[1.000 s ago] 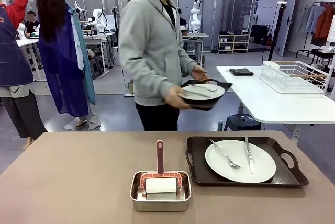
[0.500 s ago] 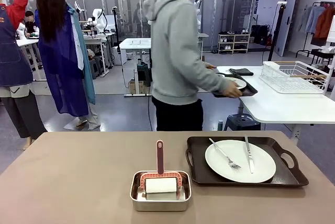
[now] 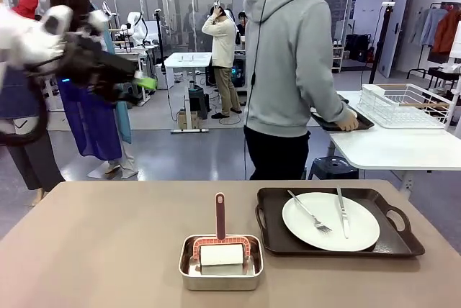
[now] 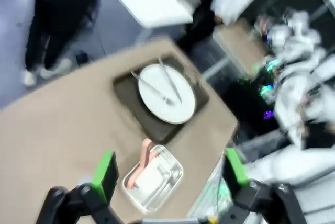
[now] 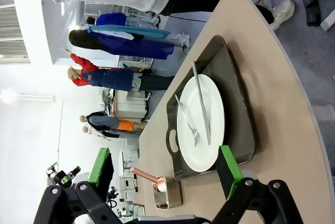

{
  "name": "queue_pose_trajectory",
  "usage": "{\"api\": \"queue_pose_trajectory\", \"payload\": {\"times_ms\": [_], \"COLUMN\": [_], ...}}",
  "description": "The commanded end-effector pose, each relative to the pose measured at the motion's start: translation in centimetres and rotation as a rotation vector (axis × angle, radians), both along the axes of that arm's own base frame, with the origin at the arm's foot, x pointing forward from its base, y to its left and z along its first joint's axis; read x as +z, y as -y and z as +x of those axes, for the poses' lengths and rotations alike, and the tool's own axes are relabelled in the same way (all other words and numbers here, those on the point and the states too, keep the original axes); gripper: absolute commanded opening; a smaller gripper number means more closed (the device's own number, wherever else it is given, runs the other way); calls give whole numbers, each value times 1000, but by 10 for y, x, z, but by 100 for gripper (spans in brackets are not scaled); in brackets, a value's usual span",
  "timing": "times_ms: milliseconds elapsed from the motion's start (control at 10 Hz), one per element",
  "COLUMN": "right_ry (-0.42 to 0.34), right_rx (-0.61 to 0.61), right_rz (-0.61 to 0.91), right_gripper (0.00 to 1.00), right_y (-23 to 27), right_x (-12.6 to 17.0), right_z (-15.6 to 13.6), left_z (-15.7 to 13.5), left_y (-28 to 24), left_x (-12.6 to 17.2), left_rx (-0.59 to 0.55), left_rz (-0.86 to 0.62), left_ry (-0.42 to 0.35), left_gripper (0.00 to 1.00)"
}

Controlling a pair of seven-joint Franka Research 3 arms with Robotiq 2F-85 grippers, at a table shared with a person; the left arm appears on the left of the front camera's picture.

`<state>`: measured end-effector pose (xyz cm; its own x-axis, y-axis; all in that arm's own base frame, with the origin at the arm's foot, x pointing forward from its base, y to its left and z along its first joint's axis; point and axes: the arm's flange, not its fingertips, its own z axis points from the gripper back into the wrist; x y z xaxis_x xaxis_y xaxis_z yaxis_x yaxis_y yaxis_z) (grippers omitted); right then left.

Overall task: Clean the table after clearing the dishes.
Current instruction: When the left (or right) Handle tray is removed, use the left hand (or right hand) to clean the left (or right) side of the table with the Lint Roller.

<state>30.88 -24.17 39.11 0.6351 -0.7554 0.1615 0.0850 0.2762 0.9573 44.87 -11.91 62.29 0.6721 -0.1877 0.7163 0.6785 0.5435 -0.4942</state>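
On the brownish table point(image 3: 108, 243) one dish is left: a white plate point(image 3: 330, 222) with a fork and a knife, lying on a dark handled tray point(image 3: 274, 239) at the right. A person in a grey hoodie holds a second dark tray point(image 3: 344, 121) on the white side table. My left gripper point(image 3: 144, 78) hangs blurred high at the upper left, well above the table. It is open, and its own view looks down past its fingers point(image 4: 104, 174) onto the plate point(image 4: 166, 93). My right gripper point(image 5: 163, 165) is open and empty, with the plate point(image 5: 201, 122) and tray point(image 5: 241, 103) beyond it.
A small steel pan point(image 3: 221, 263) holding a white roller with a pink handle point(image 3: 220, 216) stands at the front middle, just left of the tray. The white side table point(image 3: 389, 146) with a wire rack point(image 3: 403, 105) is at the back right. The table's left half is bare.
The person has turned away and carried the other tray with its plate over to the white side table. My left arm has swung into the front view at the upper left.
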Motion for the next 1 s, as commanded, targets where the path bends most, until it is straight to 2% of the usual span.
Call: {"api": "queue_pose_trajectory", "payload": {"times_ms": [0, 300, 500, 600, 800, 900], "right_ry": [7, 7, 7, 7, 7, 7], "right_rx": [1, 1, 1, 1, 1, 1], "right_rz": [1, 1, 1, 1, 1, 1], "right_gripper": [100, 100, 100, 100, 100, 100], "right_y": [0, 0, 0, 0, 0, 0], "right_x": [2, 2, 2, 2, 2, 2], "right_z": [-1, -1, -1, -1, -1, -1], "left_z": [26, 27, 21, 15, -6, -16], "left_y": [35, 124, 174, 190, 213, 217], "left_x": [6, 1, -16, -30, -59, -64], "left_rx": [-97, -292, -434, -504, -627, -608], "left_rz": [143, 354, 475, 561, 731, 712], "left_ry": [71, 164, 209, 223, 304, 370], "left_gripper": [100, 100, 100, 100, 100, 100]}}
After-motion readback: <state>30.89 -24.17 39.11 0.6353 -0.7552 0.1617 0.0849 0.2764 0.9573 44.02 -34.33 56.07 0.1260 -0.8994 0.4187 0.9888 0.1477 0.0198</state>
